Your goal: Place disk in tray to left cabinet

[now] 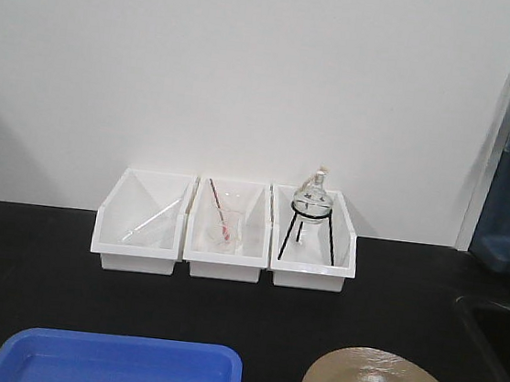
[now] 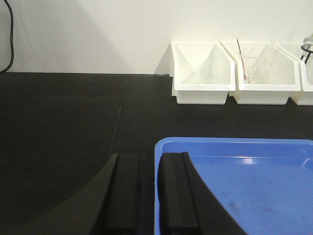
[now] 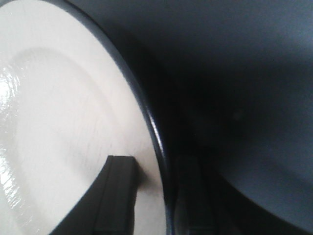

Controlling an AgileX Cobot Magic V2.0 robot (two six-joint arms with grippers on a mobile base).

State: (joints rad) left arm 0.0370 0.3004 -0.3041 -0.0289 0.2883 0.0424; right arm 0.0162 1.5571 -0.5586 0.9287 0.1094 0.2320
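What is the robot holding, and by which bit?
The right gripper has its jaws either side of the black rim of the disk; the left gripper hangs empty above the left lip of the tray. Whether the right squeezes cannot be told.

Front view: black counter [image 1: 44, 259] is seen from above, facing the white wall [image 1: 251, 62]. Left wrist view is set low, same heading; white open-front plastic bins [image 1: 226, 252] and blue rectangular plastic tray [image 1: 115, 364] are shared with front. Right wrist view is held very close on the glossy tan black-rimmed round plate [image 3: 58, 122], also caught at front's bottom edge.
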